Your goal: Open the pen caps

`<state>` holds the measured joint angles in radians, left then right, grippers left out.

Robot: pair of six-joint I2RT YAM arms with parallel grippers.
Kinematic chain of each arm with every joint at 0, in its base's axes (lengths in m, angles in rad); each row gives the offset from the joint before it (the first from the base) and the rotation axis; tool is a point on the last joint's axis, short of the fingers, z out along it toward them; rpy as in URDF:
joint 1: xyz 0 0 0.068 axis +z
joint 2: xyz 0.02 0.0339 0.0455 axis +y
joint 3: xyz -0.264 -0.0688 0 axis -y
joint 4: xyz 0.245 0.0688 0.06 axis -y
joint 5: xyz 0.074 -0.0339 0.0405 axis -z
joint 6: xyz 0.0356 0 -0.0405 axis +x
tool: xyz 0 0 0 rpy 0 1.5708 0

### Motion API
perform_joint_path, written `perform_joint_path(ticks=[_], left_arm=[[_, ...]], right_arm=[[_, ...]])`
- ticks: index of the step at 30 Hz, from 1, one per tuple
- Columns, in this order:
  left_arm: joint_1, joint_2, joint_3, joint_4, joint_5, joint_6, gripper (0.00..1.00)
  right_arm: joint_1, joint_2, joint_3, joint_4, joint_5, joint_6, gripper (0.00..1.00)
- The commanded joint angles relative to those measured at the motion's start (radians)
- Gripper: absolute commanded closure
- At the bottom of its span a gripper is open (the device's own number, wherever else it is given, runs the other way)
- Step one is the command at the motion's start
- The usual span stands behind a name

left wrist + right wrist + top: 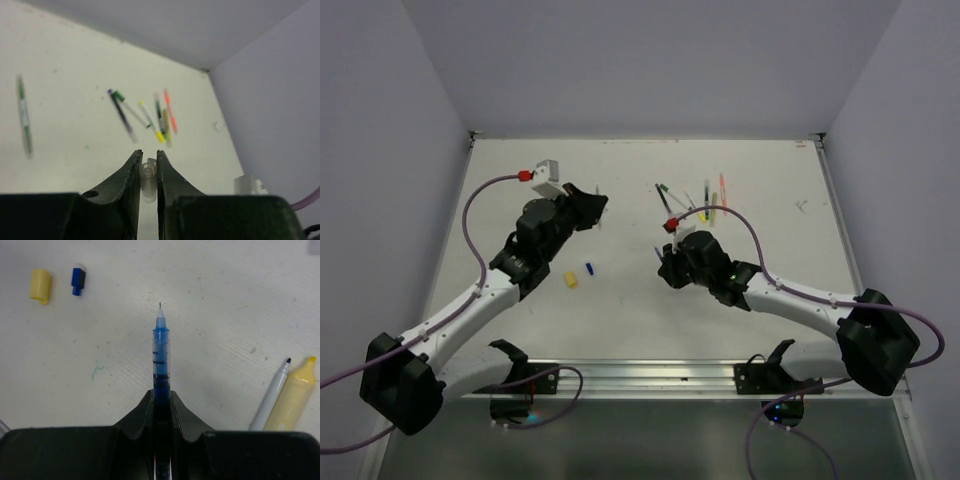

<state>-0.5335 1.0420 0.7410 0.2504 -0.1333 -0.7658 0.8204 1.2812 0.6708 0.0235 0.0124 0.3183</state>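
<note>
1. Right gripper (161, 396) clenched on blue pen (161, 342), bare tip pointing outward.
2. Left gripper (148, 156) clenched on clear cap (148, 176).
3. Yellow cap (40, 285) and blue cap (78, 279) lie side by side on tabletop (225, 315), detached.
4. Other pens (150, 117) grouped farther back.

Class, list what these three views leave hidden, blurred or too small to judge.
Top view: the pens are too small to count.
Left wrist view: the clear cap sits half hidden between the left fingers; the green pen is blurred.
Right wrist view: the right fingers hide the rear end of the blue pen.
</note>
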Motion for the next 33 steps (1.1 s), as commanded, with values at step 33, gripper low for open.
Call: perform_joint_path(ticks=[33], left_arm=[[-0.118,0.563,0.149,-0.588,-0.107,0.034,0.7]], right_arm=[[-0.116,0.221,0.127,-0.118,0.152,0.127,0.64]])
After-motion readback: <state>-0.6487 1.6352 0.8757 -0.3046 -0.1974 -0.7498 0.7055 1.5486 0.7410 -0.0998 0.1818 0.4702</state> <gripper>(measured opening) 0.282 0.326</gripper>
